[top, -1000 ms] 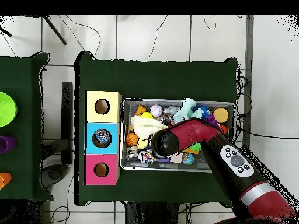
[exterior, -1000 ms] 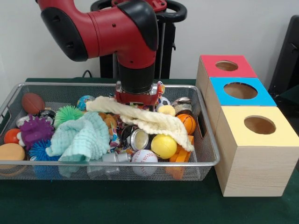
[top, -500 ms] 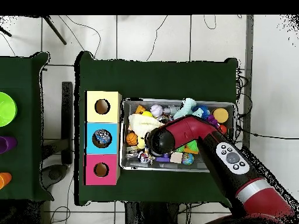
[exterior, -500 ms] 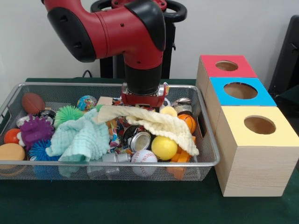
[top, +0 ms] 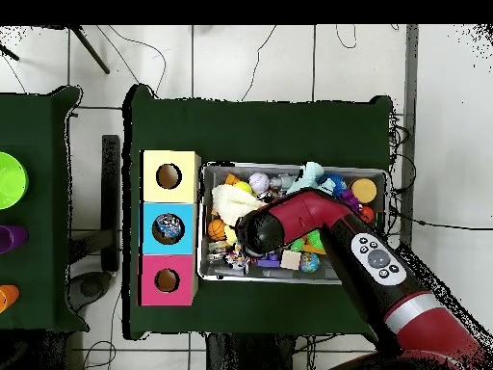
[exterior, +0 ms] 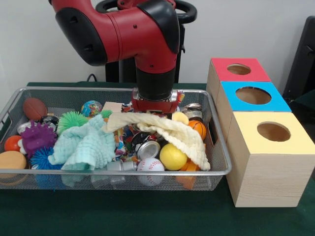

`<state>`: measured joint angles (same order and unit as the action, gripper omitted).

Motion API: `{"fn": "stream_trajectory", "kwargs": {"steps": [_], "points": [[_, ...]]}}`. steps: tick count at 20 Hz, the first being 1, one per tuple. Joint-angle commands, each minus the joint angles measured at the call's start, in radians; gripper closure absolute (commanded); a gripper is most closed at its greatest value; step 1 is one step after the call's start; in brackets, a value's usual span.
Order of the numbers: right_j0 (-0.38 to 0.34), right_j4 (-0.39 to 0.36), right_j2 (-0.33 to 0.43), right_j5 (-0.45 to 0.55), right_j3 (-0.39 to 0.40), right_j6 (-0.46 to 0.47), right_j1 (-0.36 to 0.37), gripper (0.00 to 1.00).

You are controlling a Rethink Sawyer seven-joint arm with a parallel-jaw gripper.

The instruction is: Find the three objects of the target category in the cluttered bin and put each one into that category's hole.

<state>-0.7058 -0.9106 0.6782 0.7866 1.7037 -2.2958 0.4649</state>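
The silver wire-mesh bin (exterior: 147,173) is full of toys, balls, cans and cloths. My gripper (exterior: 153,112) is low over the bin's middle-right. Its tips are hidden behind a cream cloth (exterior: 172,132) that lies in front of it and drapes down to the right over the clutter. A clear crinkly bottle (exterior: 120,166) lies at the bin's front wall, below a mint cloth (exterior: 83,145). No other bottle shows in the bin. In the overhead view the arm (top: 308,217) covers the bin's middle, with the cream cloth (top: 231,200) at its tip.
Three wooden boxes with round holes stand right of the bin: red (exterior: 219,66), blue (exterior: 231,91) and yellow (exterior: 246,123). In the overhead view something lies inside the blue box's hole (top: 168,227). A metal can (exterior: 147,147), a yellow ball (exterior: 173,156) and a baseball (exterior: 151,165) lie under the cloth.
My gripper has moved to the right in the front view, and the cream cloth has come along with it, uncovering more of the clutter at the bin's middle.
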Motion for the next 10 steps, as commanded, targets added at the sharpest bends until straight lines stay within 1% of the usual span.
{"fn": "stream_trajectory", "kwargs": {"steps": [1,2,4,8,10], "points": [[0.025,-0.091,0.052,-0.17,-0.16,0.206,-0.034,0.0],[0.026,-0.094,0.049,-0.166,-0.161,0.208,-0.034,0.0],[0.031,-0.085,0.038,-0.124,-0.168,0.221,-0.03,0.0],[0.052,-0.008,-0.012,0.056,-0.189,0.215,-0.038,0.0],[0.07,0.012,-0.036,0.128,-0.205,0.202,-0.037,0.0]]}}
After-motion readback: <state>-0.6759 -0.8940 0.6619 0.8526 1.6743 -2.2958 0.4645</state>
